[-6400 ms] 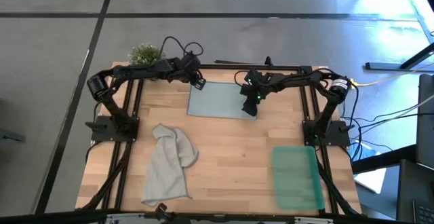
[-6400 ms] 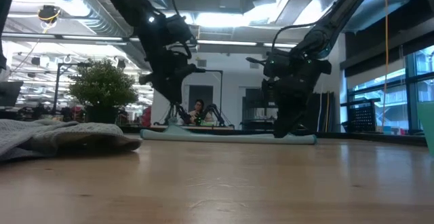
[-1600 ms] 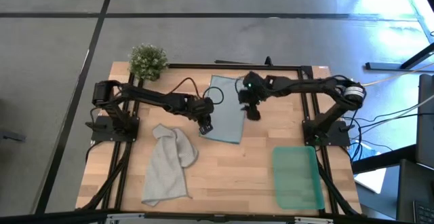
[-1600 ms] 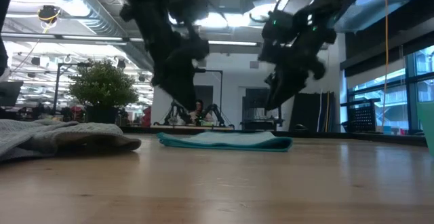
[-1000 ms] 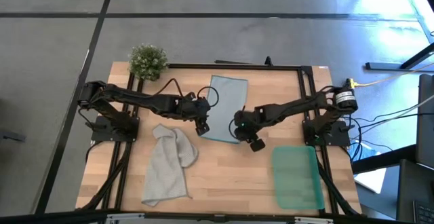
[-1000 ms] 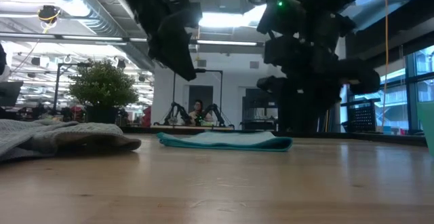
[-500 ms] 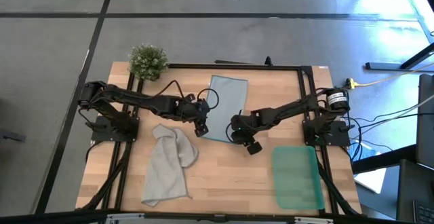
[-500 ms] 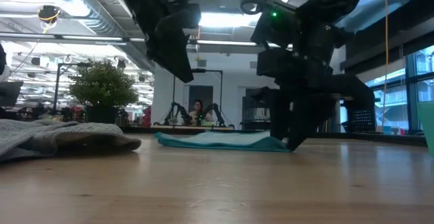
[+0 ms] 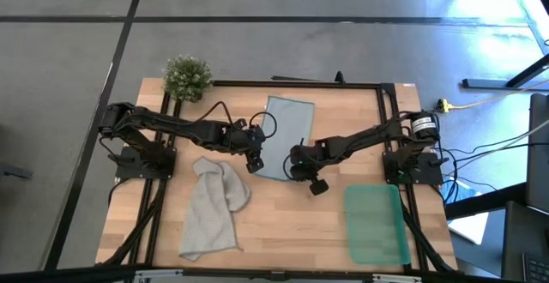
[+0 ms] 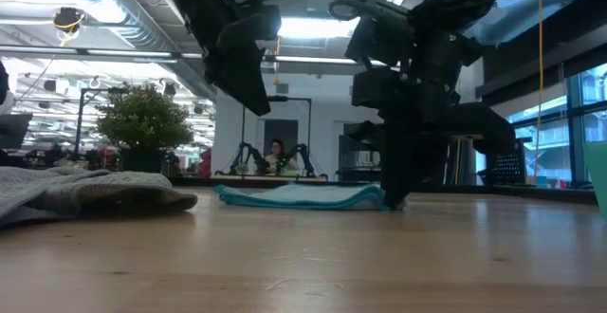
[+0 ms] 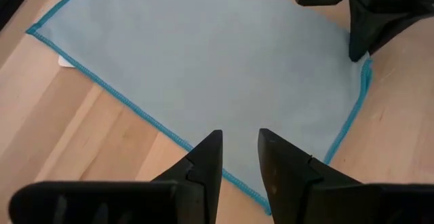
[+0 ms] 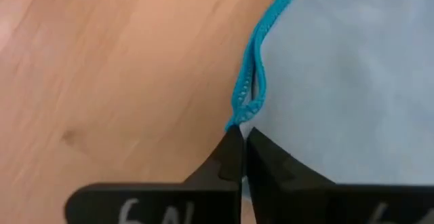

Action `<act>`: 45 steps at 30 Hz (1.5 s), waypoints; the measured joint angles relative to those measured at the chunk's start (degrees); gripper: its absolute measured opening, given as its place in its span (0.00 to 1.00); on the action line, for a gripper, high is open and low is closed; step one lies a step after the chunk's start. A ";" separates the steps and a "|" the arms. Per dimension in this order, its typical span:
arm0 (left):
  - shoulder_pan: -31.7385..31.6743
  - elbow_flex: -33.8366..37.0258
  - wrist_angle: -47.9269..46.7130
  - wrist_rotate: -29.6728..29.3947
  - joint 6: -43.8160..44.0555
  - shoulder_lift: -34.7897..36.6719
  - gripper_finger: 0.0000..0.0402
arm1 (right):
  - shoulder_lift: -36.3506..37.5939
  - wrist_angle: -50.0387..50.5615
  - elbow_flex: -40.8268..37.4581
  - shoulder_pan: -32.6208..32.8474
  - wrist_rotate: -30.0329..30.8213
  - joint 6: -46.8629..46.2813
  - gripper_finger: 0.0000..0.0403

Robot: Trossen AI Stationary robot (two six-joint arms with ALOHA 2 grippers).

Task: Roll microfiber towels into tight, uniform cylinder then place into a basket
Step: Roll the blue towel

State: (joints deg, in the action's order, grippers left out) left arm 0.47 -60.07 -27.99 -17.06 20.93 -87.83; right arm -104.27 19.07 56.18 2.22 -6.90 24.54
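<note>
Blue towel (image 9: 283, 137), flat at counter (image 9: 283, 223) centre: right pincer (image 12: 239, 137) has just clenched on its lower-right corner, left pincer (image 11: 239, 153) released above the lower-left edge, rolling likely next; basket (image 9: 376, 225) lower right.

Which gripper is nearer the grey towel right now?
Left. The left gripper hovers open just beyond the grey towel's upper end, over the near left edge of the blue towel. The right gripper is farther off, shut on the blue towel's near right corner.
</note>
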 joint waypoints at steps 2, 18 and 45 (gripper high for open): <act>0.00 0.00 0.00 0.00 0.00 0.00 0.22 | -0.01 2.49 1.33 -0.66 0.07 -0.04 0.02; 0.09 0.00 -2.61 0.26 1.56 1.89 0.22 | 0.04 20.45 18.09 -6.16 8.79 -0.40 0.00; -0.22 -0.02 -5.86 -3.31 4.22 9.44 0.22 | 0.15 22.59 21.31 -25.52 23.09 -2.45 0.00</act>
State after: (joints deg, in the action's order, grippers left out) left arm 0.25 -60.10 -33.85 -20.37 25.15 -78.39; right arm -104.12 41.66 77.49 -23.30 16.19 22.09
